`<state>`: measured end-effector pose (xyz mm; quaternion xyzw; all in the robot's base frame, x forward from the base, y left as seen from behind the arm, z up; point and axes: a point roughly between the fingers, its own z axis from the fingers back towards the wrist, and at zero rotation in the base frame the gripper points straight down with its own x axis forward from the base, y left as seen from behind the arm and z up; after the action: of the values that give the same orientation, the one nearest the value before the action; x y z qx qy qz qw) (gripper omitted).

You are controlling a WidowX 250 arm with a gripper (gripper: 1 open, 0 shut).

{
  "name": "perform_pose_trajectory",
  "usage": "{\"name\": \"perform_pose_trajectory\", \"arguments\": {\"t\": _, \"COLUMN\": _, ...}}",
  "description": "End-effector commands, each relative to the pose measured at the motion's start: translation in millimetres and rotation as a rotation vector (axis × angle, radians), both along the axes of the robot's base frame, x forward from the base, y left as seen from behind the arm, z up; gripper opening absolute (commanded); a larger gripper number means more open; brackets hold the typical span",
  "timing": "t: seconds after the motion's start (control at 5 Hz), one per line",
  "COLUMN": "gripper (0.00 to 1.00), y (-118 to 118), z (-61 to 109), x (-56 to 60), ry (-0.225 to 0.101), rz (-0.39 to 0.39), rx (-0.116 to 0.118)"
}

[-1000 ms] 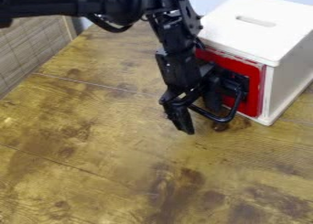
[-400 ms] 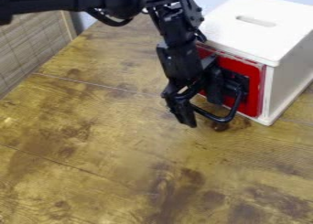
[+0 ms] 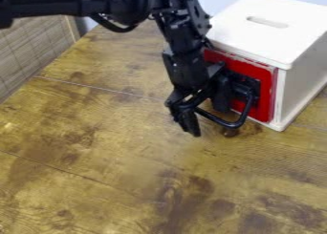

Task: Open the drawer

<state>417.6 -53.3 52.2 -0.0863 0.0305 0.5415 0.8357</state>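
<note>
The red drawer [image 3: 253,85] sits in the lower front of a white cube housing [image 3: 274,32] at the right. Its black wire loop handle [image 3: 231,120] sticks out toward the table's middle. The black arm reaches down from the top left. My gripper [image 3: 188,115] is at the loop's left end, with its dark fingers [image 3: 194,125] closed around the wire. The red front stands only slightly proud of the housing, and the arm hides the drawer's left edge.
The worn wooden tabletop [image 3: 115,171] spreads to the left and front of the housing. A grey slatted panel [image 3: 29,49] runs along the far left edge.
The gripper rose slightly toward the drawer front, then eased back a little to the left. The handle stays with the fingers, and the drawer front has barely shifted.
</note>
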Motion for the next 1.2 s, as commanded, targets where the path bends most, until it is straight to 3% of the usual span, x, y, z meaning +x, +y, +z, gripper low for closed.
{"name": "perform_pose_trajectory", "arguments": {"t": 0.0, "gripper": 0.0, "y": -1, "z": 11.4, "x": 0.9, "ry": -0.048, "rz": -0.028, "rx": 0.028}}
{"name": "perform_pose_trajectory", "arguments": {"t": 0.4, "gripper": 0.0, "y": 1, "z": 7.7, "x": -11.6, "ry": -0.04, "rz": -0.052, "rx": 0.069}}
{"name": "perform_pose_trajectory", "arguments": {"t": 0.6, "gripper": 0.0, "y": -1, "z": 17.9, "x": -19.2, "ry": -0.032, "rz": -0.064, "rx": 0.092}}
{"name": "perform_pose_trajectory", "arguments": {"t": 1.0, "gripper": 0.0, "y": 6, "z": 36.2, "x": -20.9, "ry": -0.015, "rz": -0.038, "rx": 0.138}}
